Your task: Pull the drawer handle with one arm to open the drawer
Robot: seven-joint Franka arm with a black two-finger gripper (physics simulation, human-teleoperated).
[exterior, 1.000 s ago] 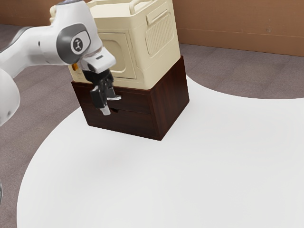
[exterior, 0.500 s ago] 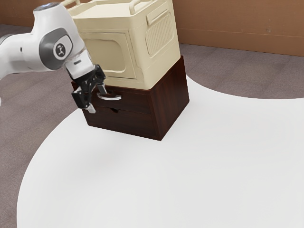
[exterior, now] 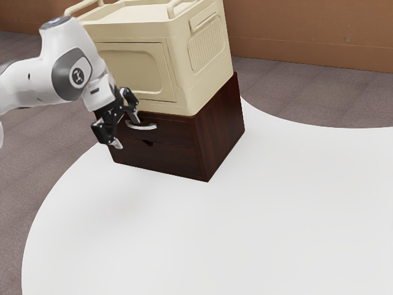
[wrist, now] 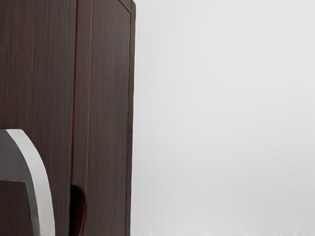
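Two fingers of your gripper (exterior: 128, 133) stand spread, one higher than the other, with nothing gripped between them. Just beside them, toward the exterior view's right, lies the silver handle (exterior: 142, 128), its near end close by the higher finger; whether they touch, you cannot tell. Its long axis runs level across the upper drawer (exterior: 175, 133), while the line from finger to finger slants across that axis. You would do well to bring the hand toward the exterior view's right and in toward the front, so the bar comes between the fingers before you close and pull. Come in off-centre and you may catch only the end, or knock it. Behind the handle, the upper drawer looks shut, flush in the dark cabinet (exterior: 222, 126). The cabinet stands on the white table (exterior: 245, 215), with a cream box (exterior: 206, 52) on top.
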